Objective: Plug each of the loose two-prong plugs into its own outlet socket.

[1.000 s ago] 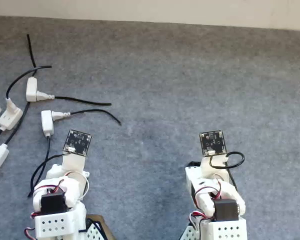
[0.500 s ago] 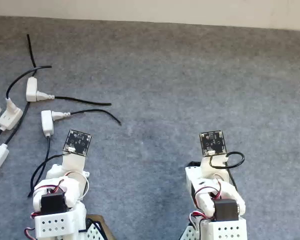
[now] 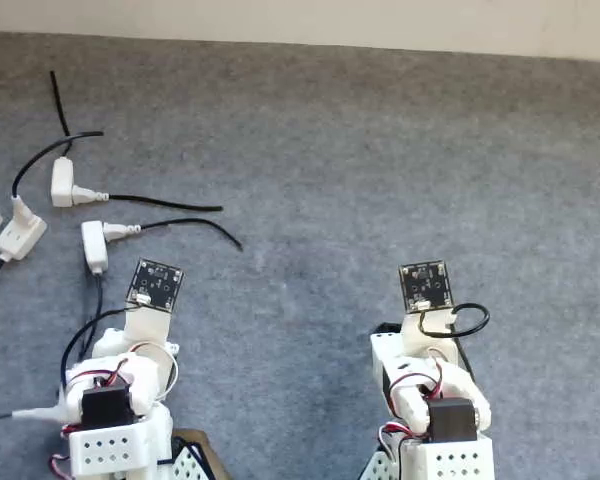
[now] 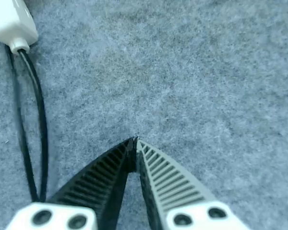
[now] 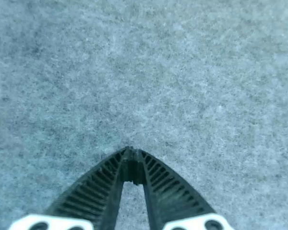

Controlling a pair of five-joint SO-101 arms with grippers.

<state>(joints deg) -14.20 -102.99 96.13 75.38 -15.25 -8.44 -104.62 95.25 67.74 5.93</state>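
The nearest white plug (image 3: 93, 245) lies at eleven o'clock of the left hand (image 4: 136, 141), long axis twelve-to-six; right hand (image 5: 132, 151) farther; both pinched closed, empty

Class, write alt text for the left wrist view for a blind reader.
The left arm's tool, shut and empty, points across grey carpet. A white connector lies ahead to one side, its black cable running back beside the tool.

One white plug (image 3: 63, 182) lies near a second plug (image 3: 94, 245), both plugged into sockets, black cords (image 3: 170, 205) trailing rightward.
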